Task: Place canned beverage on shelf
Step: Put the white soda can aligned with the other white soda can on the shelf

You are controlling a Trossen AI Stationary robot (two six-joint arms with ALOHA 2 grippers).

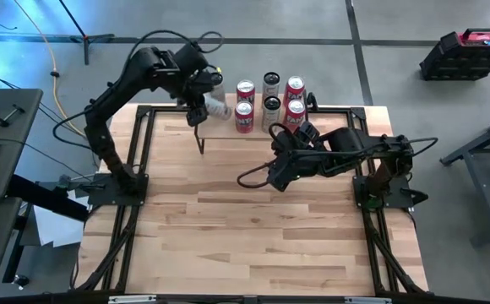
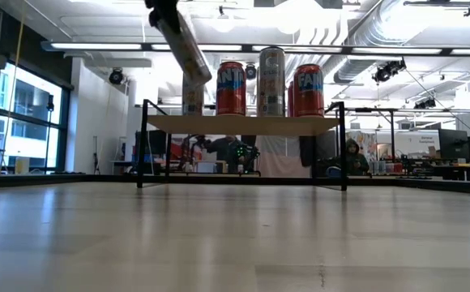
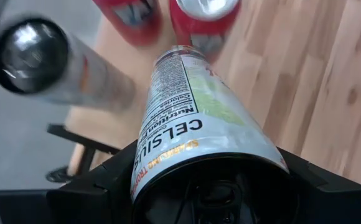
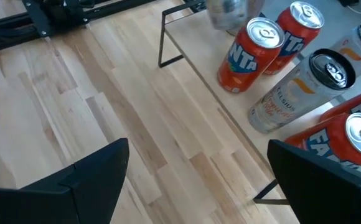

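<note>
Left gripper (image 1: pixel 201 100), fingers closed around a tall silver Celsius can (image 3: pixel 193 118), holds it tilted over the left end of the shelf (image 2: pixel 243 124), with a standing Celsius can (image 3: pixel 56 62) just beside the held one and two red Fanta cans (image 1: pixel 244 103) a little farther along. Because the held can is slim, glossy, printed with a nutrition panel and leaning, lowering it off upright may clip the neighbouring can and topple the row. Right gripper (image 1: pixel 280 165) hangs with fingers spread wide and empty, the shelf ahead of it.
</note>
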